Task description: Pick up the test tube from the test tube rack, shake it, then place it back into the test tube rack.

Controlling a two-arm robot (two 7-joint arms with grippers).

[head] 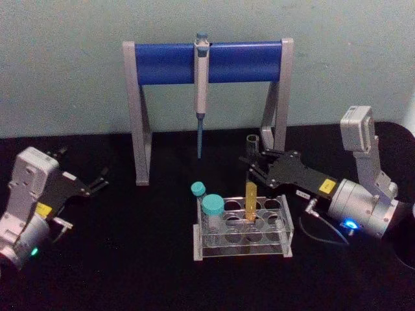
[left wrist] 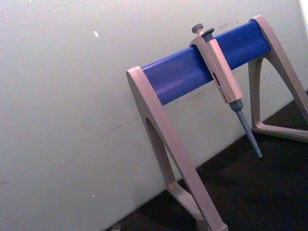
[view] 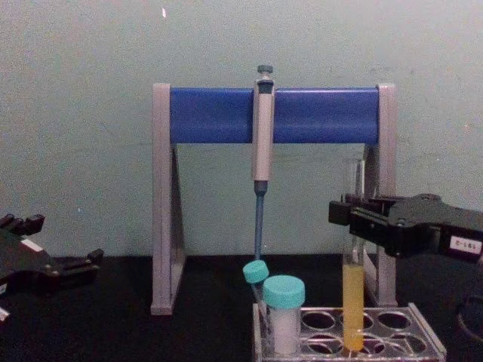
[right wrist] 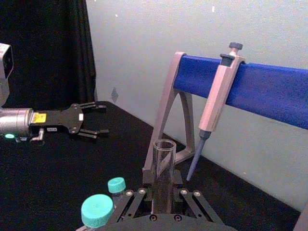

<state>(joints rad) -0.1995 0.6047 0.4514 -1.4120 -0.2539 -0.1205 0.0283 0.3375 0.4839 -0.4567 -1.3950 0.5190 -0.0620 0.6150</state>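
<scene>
Right claw (head: 253,167) was seen clamped on the test tube (view: 352,294), held at the clear glass above the yellow-orange liquid. The tube was upright, its round bottom held short of its seat in the test tube rack (head: 272,246), so the tube was judged already lifted and on its way back down. Left claw (right wrist: 96,119) was parked with fingers spread, well apart at the left of the worktop (head: 130,259).

Risks, as judged:
- Tube was uncapped: liquid could be thrown out by a hard shake or a steep tilt.
- Glass was smooth: a slip could be caused by a weak grip, a crack by an overtight one.
- Rack looked light: it could be dragged up or tipped by an off-axis pull.
- Pipette (head: 201,84) tip was hung near, behind the tube: it could be struck on a tall lift.
- Hole rim could be hit on return if the tube were brought back tilted.

Counted: one test tube, one rack, two teal-capped tubes at the rack's left end (large-capped tube (head: 212,206), small-capped tube (head: 198,188)), one pipette, one pipette stand (head: 162,61), two claws.
</scene>
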